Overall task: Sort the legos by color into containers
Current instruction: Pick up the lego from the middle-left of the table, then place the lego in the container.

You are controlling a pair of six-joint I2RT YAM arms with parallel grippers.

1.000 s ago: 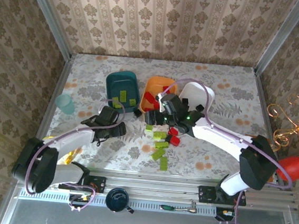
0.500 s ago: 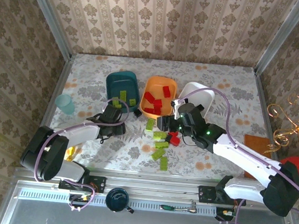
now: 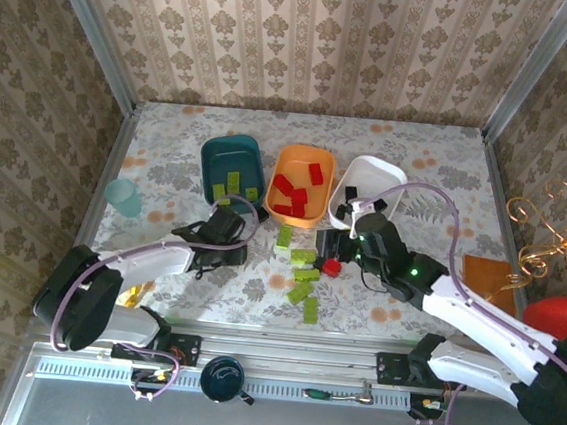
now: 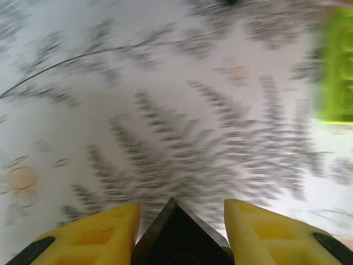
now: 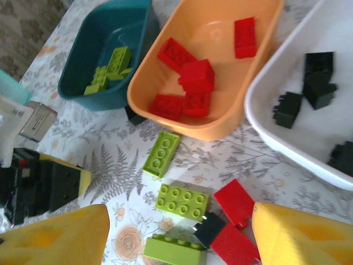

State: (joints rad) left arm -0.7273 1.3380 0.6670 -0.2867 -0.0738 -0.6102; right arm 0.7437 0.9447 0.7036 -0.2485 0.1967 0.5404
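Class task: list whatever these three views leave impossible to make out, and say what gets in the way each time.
- Left wrist view: motion blur smears the lime green brick, also cut by the right edge; studs uncountable.
- Right wrist view: a black brick in the white tub is cut off by the right edge.
- Right wrist view: a black piece is half hidden under the orange tub.
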